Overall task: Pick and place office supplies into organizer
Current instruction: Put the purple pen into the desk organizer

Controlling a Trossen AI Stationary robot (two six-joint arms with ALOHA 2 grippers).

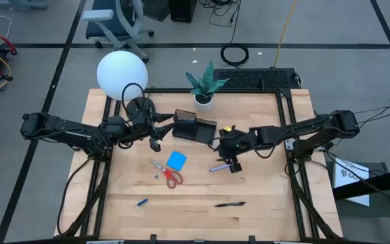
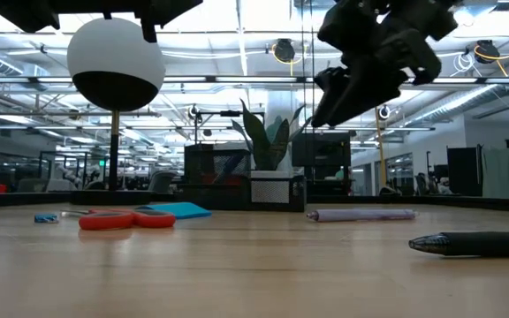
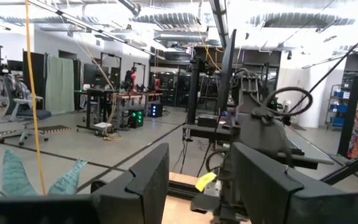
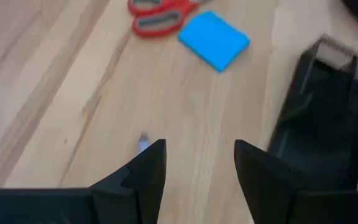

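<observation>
The black organizer (image 1: 195,127) stands at the table's far middle, in front of the plant pot. My left gripper (image 1: 156,133) hovers open just left of it, its fingers (image 3: 151,180) pointing level toward the right arm. My right gripper (image 1: 233,163) hangs open above the table, right of the organizer (image 4: 328,118). A grey-and-blue pen (image 1: 218,167) lies flat beside it, with its tip (image 4: 143,144) showing by one finger. Red-handled scissors (image 1: 166,173), the blue note pad (image 1: 177,160), a tiny blue piece (image 1: 142,201) and a black pen (image 1: 230,204) lie flat on the wood. A second grey-and-blue pen is not visible.
A white globe lamp (image 1: 121,74) stands at the far left corner. A plant in a white pot (image 1: 204,100) sits behind the organizer. In the low view the grey-and-blue pen (image 2: 360,214) and black pen (image 2: 475,243) lie below the raised right gripper (image 2: 360,79). Bare wood spans the near edge (image 1: 195,224).
</observation>
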